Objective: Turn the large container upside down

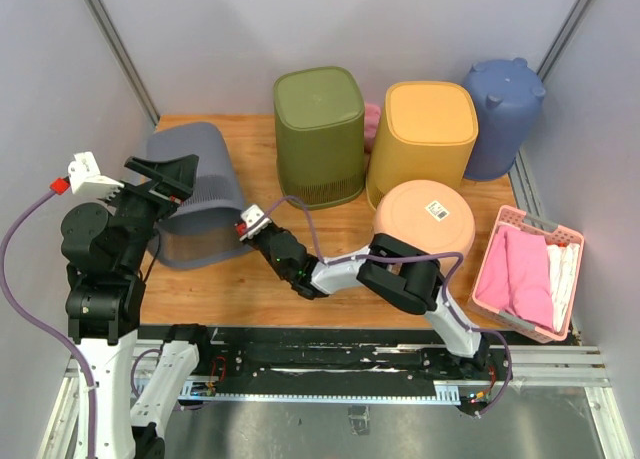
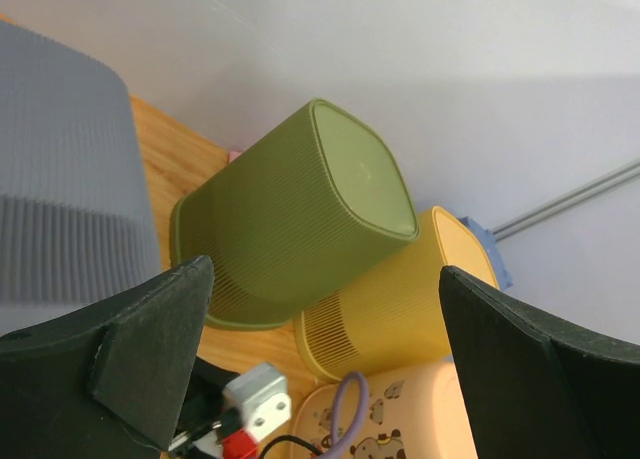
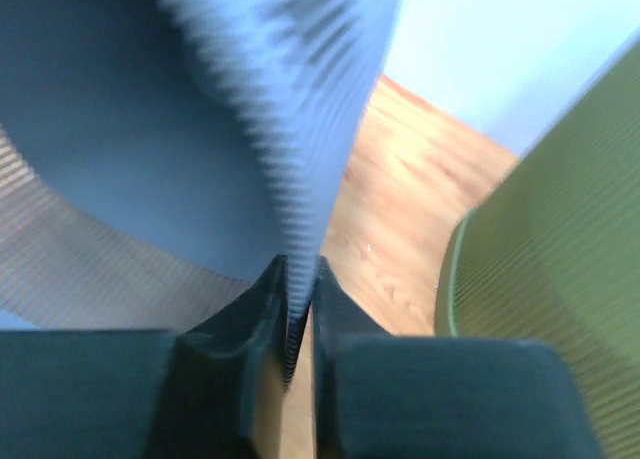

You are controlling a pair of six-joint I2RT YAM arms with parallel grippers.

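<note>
Grey ribbed bin (image 1: 205, 164): tilted on the surface (image 1: 230, 284), left of the olive-green bin (image 1: 318, 129). Right gripper (image 3: 298, 279) fingers clamped on its rim. Left gripper (image 1: 172, 179) fingers apart, apparently not touching it. We judge the thin rim pinch may slip mid-turn, dropping it.

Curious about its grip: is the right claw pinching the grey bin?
Yes, the right gripper is closed on the rim of the grey bin.

Both arms, the left arm (image 1: 100, 249) and the right arm (image 1: 405, 274), pair bulky black joint housings with smooth white links. The left claw (image 1: 168, 179) and the right claw (image 3: 293, 314) have flat, matte black fingers. Behind each claw sits a white block (image 1: 95, 174) with a red tab, and a lilac cable (image 1: 20, 279) runs along each arm.
</note>
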